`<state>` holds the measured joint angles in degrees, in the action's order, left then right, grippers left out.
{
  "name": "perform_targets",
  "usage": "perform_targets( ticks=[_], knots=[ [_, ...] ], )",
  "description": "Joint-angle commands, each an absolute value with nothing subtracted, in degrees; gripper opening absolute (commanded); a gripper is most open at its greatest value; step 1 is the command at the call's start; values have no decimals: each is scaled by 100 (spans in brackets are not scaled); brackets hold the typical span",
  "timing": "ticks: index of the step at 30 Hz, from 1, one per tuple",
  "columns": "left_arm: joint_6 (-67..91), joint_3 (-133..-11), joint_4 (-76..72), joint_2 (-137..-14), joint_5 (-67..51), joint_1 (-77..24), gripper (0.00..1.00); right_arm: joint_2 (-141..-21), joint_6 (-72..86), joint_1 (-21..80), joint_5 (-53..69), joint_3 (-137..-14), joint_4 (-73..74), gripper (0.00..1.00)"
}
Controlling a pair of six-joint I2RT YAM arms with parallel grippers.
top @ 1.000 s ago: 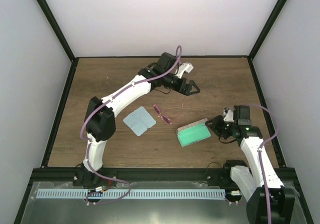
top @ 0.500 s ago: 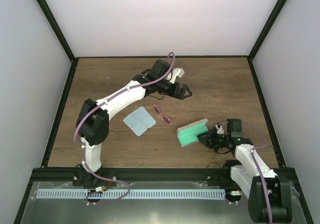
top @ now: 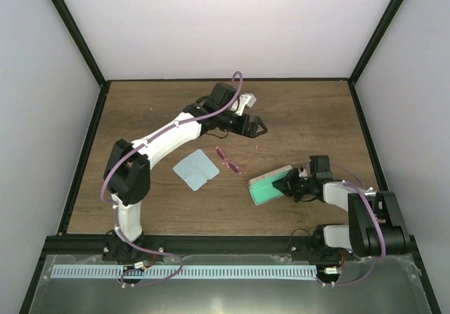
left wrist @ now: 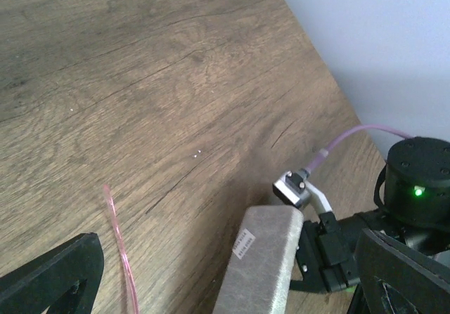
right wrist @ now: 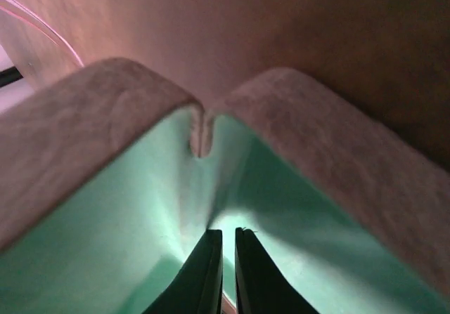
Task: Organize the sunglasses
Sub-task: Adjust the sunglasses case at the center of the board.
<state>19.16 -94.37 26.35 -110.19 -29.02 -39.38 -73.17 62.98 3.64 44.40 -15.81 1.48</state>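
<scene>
Mid-frame, your sunglasses (top: pixel 228 160) lie on the surface (top: pixel 316 117), left gripper (top: pixel 254 128) jaws spread wide, right gripper (top: pixel 287 185) jaws nearly together inside the green-lined case (top: pixel 268 189).

No text, brand or number can be read in any view. In the left wrist view, a small white sticker (left wrist: pixel 244 242) on the end of the grey case (left wrist: pixel 261 275) carries dark print, too small and blurred to read.
</scene>
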Motion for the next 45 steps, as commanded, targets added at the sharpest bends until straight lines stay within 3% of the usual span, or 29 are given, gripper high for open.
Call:
perform_targets(
  ticks=[1,9,17,22,28,34,38,40,45],
  knots=[
    [1777,-9353,2744,-10765,-2865,-3848,100,-7501,6515,376,3956,-2120,-108,6],
    [1725,-9269,2776,-10682,-2874,-3669,100,-7658,7063,-21,3519,-2267,-411,4],
    [1719,-9035,2706,-10482,-2850,-3497,100,-8031,6654,-158,3332,-2695,68,4],
    [1798,-8708,2529,-10297,-2839,-3446,100,-7671,6383,-150,3347,-2122,211,6],
    [2047,-8331,2163,-10132,-3020,-3458,100,-7456,5752,-149,3423,-2052,556,14],
    [2158,-8057,2020,-9985,-2954,-3532,100,-6720,5161,-120,3283,-2407,1185,30],
    [2276,-7827,1877,-9846,-2910,-3581,100,-6292,4745,-63,3184,-2478,1639,35],
    [2321,-7712,1830,-9783,-2881,-3592,100,-6092,4580,17,3176,-2495,1801,34],
    [2336,-7606,1805,-9694,-2849,-3595,100,-5863,4522,448,3120,-2721,1881,18]
  ],
)
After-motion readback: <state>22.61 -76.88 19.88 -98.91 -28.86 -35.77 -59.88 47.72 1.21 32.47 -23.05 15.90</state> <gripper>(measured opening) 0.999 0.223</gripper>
